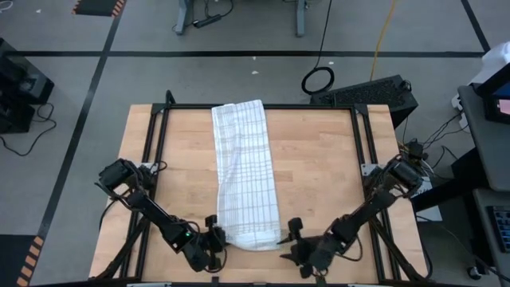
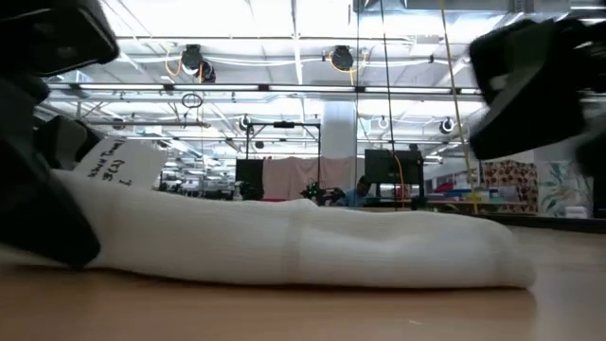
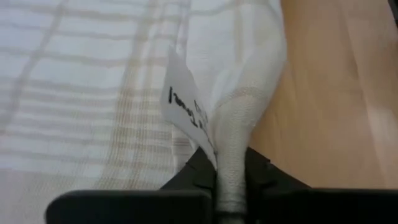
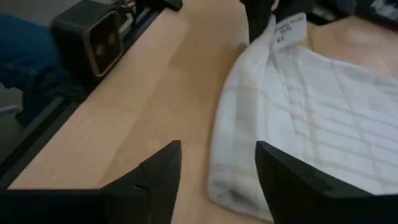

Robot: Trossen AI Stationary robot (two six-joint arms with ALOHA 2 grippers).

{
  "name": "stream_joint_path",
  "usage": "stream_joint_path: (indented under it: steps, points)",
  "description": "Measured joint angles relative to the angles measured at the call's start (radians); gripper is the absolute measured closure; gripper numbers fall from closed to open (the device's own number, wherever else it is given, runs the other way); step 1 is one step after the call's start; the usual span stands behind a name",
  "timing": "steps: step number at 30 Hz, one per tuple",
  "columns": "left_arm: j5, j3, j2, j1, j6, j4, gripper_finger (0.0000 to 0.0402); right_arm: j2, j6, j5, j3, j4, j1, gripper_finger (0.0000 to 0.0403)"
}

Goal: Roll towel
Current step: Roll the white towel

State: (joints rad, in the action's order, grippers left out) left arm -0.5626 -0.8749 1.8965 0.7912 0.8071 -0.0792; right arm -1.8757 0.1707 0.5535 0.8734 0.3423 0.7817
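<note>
The towel [image 1: 243, 167], white with fine dark check lines, lies as a long strip from the table's far edge to its near edge. Its near end [image 2: 312, 246] is a thick, rounded fold resting on the wood. My left gripper [image 3: 230, 193] is shut on that end's left corner, beside a white label tag [image 3: 183, 102]. My right gripper [image 4: 217, 165] stands open just off the near end's right corner [image 4: 239, 186], raised above the table, with nothing between its fingers. In the high view the two grippers [image 1: 215, 239] [image 1: 291, 237] flank the near end. My left gripper pinches a bunched corner of the towel's near end [image 3: 233, 146] between its two fingers, right beside the label tag. The fingers come slanting down from the table's near left. The pinched cloth stands up a little from the table, and the rest of the towel lies flat.
Black frame rails [image 1: 155, 151] [image 1: 362, 143] run along the table's left and right sides. Bare wood [image 1: 319, 175] lies on both sides of the towel. A dark box of the left arm's mount [image 4: 93, 37] sits at the table's left edge.
</note>
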Motion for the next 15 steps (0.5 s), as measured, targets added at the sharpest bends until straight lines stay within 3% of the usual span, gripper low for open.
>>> stream_joint_path:
  steps: [9,15]
  points:
    - [0.072,0.001,-0.082,-0.031,0.179,-0.007,0.0373,-0.092,-0.004,0.146,0.001,0.093,0.041,0.0112]
    - [0.124,0.005,-0.09,-0.053,0.271,-0.006,0.0375,-0.121,-0.005,0.149,0.001,0.125,-0.002,0.0104]
